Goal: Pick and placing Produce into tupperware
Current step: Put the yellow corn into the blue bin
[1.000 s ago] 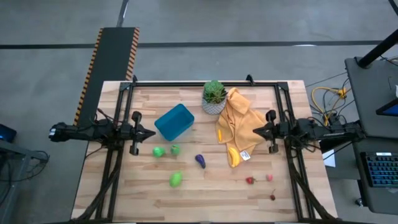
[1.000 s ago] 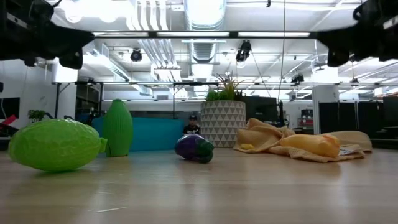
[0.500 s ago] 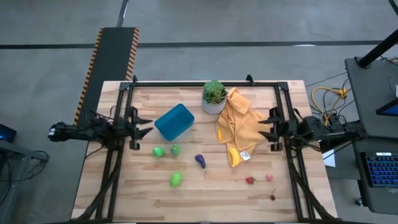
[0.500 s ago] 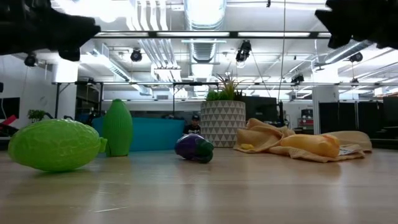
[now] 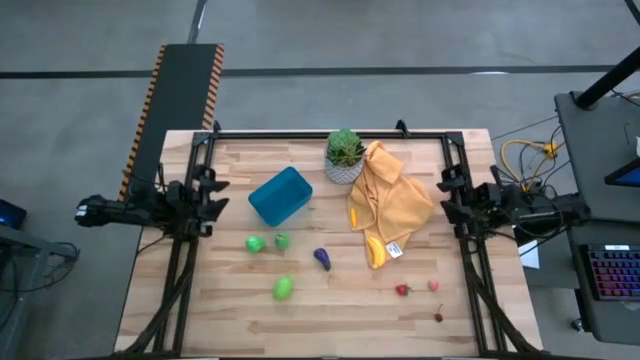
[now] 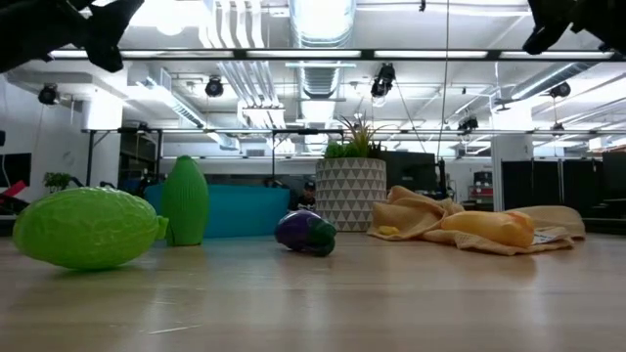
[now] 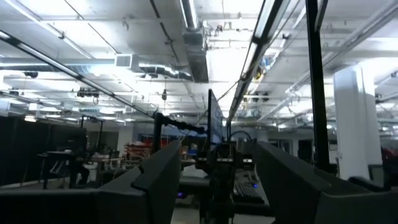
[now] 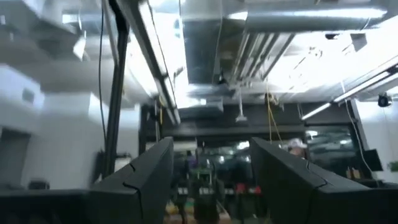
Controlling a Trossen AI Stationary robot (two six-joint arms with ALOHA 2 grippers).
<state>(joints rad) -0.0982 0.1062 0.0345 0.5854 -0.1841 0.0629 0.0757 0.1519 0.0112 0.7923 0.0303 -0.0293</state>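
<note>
One blue tupperware (image 5: 280, 196) is seen on the wooden surface (image 5: 330, 310), tilted, left of a white potted plant (image 5: 344, 157). Beside the pot an orange cloth (image 5: 388, 205) is spread, with one yellow banana (image 5: 375, 252) lying at its near edge. Three green pieces are counted: two small ones (image 5: 256, 243) (image 5: 282, 240) close together just in front of the tupperware, and a larger one (image 5: 283, 289) nearer the front edge. One purple eggplant (image 5: 322, 259) lies between the green pieces and the banana. Three tiny red pieces (image 5: 402, 290) (image 5: 433, 286) (image 5: 438, 317) are scattered at the front right; their kinds cannot be made out.

The left gripper (image 5: 212, 190) is held over the surface's left edge and the right gripper (image 5: 445, 196) over the right edge, both well apart from the produce. In each wrist view the jaws are seen about half open with nothing between them. In the low view both arms are cut off at the top corners.
</note>
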